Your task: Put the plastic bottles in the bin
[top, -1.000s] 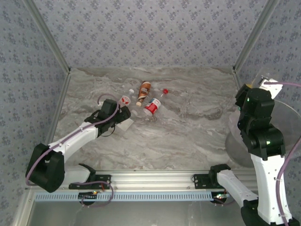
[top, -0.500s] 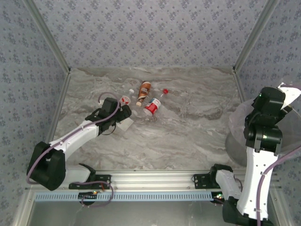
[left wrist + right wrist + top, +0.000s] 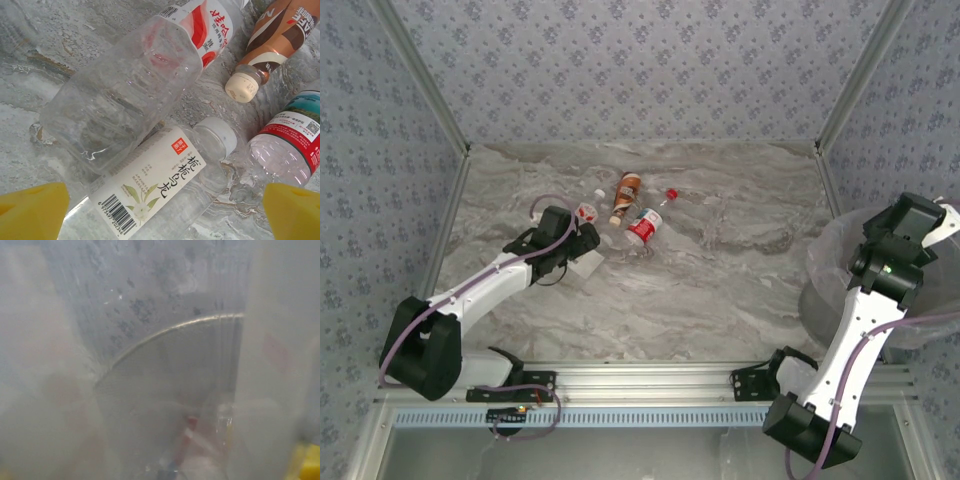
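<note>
Marble tabletop (image 3: pixel 740 290), perhaps five plastic bottles (image 3: pixel 642 226)

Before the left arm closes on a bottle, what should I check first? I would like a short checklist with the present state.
1. Left tool open: ok, fingers wide apart.
2. White-labelled bottle between its fingers: ok.
3. Neighbours clear of that grasp: not ok, the clear red-labelled bottle lies against it.
4. Right tool above the bin: ok.
5. Right tool empty: cannot tell, its view is blurred.
</note>
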You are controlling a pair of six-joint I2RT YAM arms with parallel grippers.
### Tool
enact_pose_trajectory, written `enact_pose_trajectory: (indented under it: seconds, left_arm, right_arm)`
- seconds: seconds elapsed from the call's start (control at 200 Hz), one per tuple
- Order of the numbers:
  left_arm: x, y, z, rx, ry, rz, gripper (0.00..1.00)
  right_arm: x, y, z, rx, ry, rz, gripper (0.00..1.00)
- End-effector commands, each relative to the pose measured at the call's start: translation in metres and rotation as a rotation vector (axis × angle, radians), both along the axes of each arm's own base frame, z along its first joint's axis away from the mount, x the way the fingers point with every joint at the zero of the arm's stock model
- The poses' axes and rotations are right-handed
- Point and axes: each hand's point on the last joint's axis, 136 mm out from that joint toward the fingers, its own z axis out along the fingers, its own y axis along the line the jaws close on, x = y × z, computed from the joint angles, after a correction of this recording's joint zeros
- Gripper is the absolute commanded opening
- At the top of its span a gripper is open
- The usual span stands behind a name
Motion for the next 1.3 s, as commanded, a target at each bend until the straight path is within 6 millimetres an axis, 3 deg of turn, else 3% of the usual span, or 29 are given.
enact_pose_trajectory:
  seconds: [0.0,0.22,0.39,0.525,0.67,1.009,1.104,1.214,1.294]
  left_arm:
    - [0.005,0.011,0.007,0.02,-0.001,0.064,1.0]
    - [0.006,0.026,0.008,0.015,0.0,0.111,0.99]
    - [0.006,0.027,0.006,0.01,0.007,0.107,0.99]
    - [0.005,0.028,0.001,0.009,0.029,0.117,0.99]
    - [0.008,0.027,-0.003,-0.009,0.033,0.113,0.99]
    - [0.02,0.001,-0.006,-0.125,-0.015,-0.004,0.99]
    - [0.017,0.007,-0.01,-0.109,-0.006,0.015,0.99]
    - [0.006,0.027,-0.024,-0.039,0.029,0.09,0.99]
    - [0.001,0.026,-0.032,-0.036,0.04,0.069,1.0]
  right_arm:
    - [0.001,0.007,-0.001,0.05,-0.038,0.018,0.75]
    - [-0.001,0.01,0.006,0.045,-0.054,0.023,0.89]
    - [-0.006,0.008,0.007,0.034,-0.038,0.003,0.95]
    - [0.0,0.017,0.014,0.038,-0.049,0.069,1.0]
    - [0.022,0.049,0.031,0.035,-0.115,0.267,1.0]
    - [0.056,0.156,0.067,-0.049,-0.229,0.73,1.0]
    - [0.065,0.171,0.068,-0.055,-0.221,0.787,1.0]
    - [0.076,0.185,0.064,-0.042,-0.212,0.849,1.0]
    - [0.083,0.193,0.058,-0.033,-0.202,0.88,1.0]
